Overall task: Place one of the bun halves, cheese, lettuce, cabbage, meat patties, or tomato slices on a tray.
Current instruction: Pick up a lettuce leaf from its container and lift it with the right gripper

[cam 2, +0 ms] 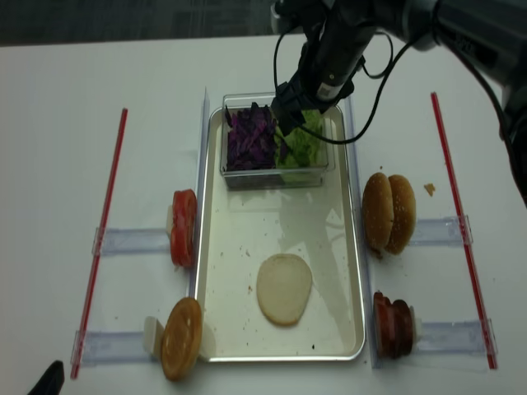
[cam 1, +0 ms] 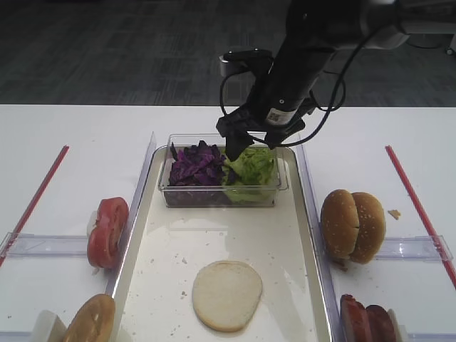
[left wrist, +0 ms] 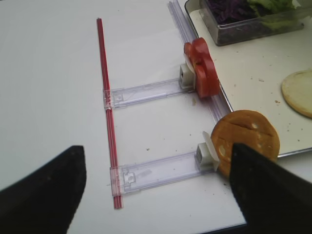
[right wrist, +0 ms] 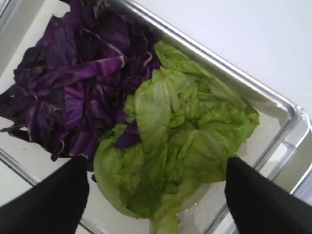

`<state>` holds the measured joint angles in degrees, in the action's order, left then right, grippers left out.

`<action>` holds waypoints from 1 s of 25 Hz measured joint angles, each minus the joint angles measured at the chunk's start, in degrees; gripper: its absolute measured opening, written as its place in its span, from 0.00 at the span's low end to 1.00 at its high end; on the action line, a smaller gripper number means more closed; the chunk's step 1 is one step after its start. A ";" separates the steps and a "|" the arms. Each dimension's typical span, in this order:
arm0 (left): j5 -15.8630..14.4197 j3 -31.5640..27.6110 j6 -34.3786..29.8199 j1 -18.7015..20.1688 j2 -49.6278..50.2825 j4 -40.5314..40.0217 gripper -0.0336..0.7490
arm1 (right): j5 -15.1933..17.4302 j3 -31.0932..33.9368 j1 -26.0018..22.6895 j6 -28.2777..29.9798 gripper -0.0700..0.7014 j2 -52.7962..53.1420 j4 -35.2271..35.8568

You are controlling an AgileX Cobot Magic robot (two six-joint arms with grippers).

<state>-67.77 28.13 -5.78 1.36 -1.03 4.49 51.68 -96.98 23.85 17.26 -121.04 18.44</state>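
Nearest the camera, the pale bun round point(cam 1: 226, 295) lies flat on the tray point(cam 1: 160, 263), so a base is already down. Off the tray's left edge a bun half point(cam 1: 91, 320) and the tomato slices point(cam 1: 107, 231) stand on edge in their holders; on the right, the bun pair point(cam 1: 353, 225) and the meat patties point(cam 1: 368, 318) wait the same way. The left gripper point(left wrist: 156, 190) hangs over bare table beside those holders, jaws spread wide, holding nothing.

Farther back, the action: the clear tub point(cam 1: 222, 196) at the tray's far end holds purple cabbage point(cam 1: 194, 166) on the left and lettuce point(cam 1: 251, 169) on the right. The right gripper point(cam 1: 251, 145) is poised directly over the lettuce, jaws wide, one either side of the leaves, nothing gripped yet.

This looks like the reach for lettuce. Next it should dip, pinch a leaf clear of the cabbage, lift, and carry it toward the pale bun.
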 joint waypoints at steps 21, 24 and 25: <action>0.00 0.00 0.00 0.00 0.00 0.00 0.75 | -0.52 -1.52 0.40 1.46 0.85 -2.83 0.39; 0.00 0.00 0.00 0.00 0.00 0.00 0.75 | -1.19 -1.52 0.40 2.27 0.85 -2.83 0.39; 0.00 0.00 0.00 0.00 0.00 0.00 0.75 | -1.27 -1.52 0.40 2.66 0.85 -2.83 0.39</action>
<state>-67.77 28.13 -5.78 1.36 -1.03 4.49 50.41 -98.50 24.25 19.92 -123.86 18.83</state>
